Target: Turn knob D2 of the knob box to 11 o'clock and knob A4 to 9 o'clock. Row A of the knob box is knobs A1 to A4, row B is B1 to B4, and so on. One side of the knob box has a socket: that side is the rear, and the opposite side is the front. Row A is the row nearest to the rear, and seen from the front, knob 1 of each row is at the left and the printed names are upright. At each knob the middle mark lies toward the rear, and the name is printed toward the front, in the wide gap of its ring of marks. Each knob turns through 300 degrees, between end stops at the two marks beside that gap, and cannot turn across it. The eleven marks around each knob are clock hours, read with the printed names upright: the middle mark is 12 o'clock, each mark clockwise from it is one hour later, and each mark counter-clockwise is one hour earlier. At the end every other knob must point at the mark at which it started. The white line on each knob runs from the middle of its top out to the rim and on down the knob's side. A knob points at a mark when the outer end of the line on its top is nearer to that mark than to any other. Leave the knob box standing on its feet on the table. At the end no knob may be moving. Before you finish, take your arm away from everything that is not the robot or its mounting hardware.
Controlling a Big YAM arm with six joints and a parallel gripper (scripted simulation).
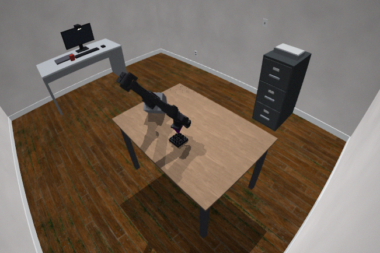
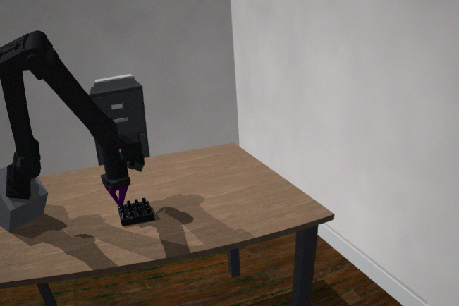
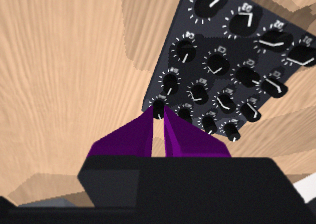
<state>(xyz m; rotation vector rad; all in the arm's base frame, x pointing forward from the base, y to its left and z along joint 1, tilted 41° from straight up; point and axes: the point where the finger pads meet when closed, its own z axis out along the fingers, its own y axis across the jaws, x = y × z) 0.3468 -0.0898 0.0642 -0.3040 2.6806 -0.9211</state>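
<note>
The black knob box (image 1: 180,139) stands on the wooden table, also seen in the exterior view (image 2: 135,212). In the wrist view its knobs with white lines fill the upper right. My gripper (image 3: 158,111), with purple fingers, points down at the box's near corner and is shut on knob A4 (image 3: 157,107), the corner knob of the rear row. It shows over the box in the top and exterior views (image 1: 177,130) (image 2: 119,202). Knob D2 (image 3: 274,41) sits in the far row, free of the fingers. A4's white line is mostly hidden by the fingers.
The arm's grey base (image 2: 15,202) sits at the table's far left edge. A dark filing cabinet (image 1: 281,89) and a desk with a monitor (image 1: 78,56) stand away from the table.
</note>
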